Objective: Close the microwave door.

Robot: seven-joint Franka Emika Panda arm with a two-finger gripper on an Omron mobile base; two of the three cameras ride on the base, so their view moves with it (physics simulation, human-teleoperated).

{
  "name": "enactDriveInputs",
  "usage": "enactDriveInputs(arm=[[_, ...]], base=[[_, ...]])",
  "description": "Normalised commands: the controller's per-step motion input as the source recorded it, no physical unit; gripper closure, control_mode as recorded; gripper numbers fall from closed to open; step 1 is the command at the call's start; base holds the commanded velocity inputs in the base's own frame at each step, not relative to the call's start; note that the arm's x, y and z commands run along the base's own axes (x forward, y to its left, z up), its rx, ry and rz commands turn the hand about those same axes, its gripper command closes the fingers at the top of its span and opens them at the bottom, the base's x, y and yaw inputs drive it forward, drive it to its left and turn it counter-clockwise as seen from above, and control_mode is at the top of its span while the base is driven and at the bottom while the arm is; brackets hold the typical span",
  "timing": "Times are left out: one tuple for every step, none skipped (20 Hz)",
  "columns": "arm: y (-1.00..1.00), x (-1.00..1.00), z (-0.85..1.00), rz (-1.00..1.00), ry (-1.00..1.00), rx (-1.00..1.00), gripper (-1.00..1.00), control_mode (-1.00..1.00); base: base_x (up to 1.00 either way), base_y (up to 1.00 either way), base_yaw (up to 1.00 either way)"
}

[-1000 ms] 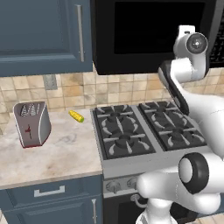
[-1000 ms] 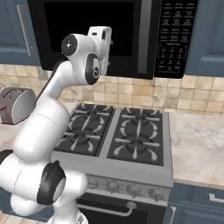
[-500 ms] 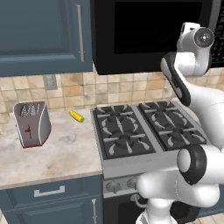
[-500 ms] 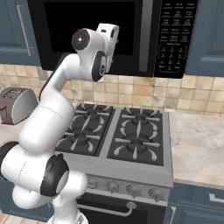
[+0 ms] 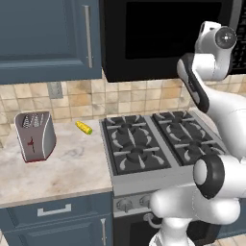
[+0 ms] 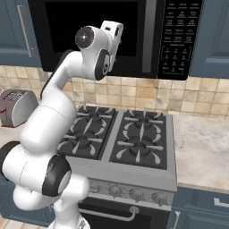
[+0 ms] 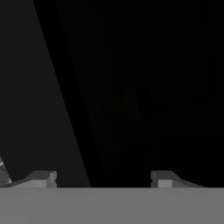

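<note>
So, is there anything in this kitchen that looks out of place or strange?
One thing: a small yellow item, perhaps corn, lies loose on the counter between the toaster and the stove. The microwave door looks about flush. Nothing looks spilled or damaged.
</note>
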Motion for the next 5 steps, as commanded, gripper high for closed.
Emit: enactDriveInputs(arm=[[0.00,0.00,0.00,0.00,0.00,0.01,-1.00,-1.00],[0.00,0.00,0.00,0.00,0.00,0.01,-1.00,-1.00],[0.00,-0.05,0.00,0.00,0.00,0.03,-1.00,-1.00],[0.00,-0.16,0.00,0.00,-0.01,0.03,-1.00,-1.00],[0.00,-0.18,0.00,0.00,-0.03,0.01,-1.00,-1.00]], base=[[0.00,0.00,0.00],[0.00,0.00,0.00],[0.00,0.00,0.00],[0.00,0.00,0.00],[0.00,0.00,0.00]])
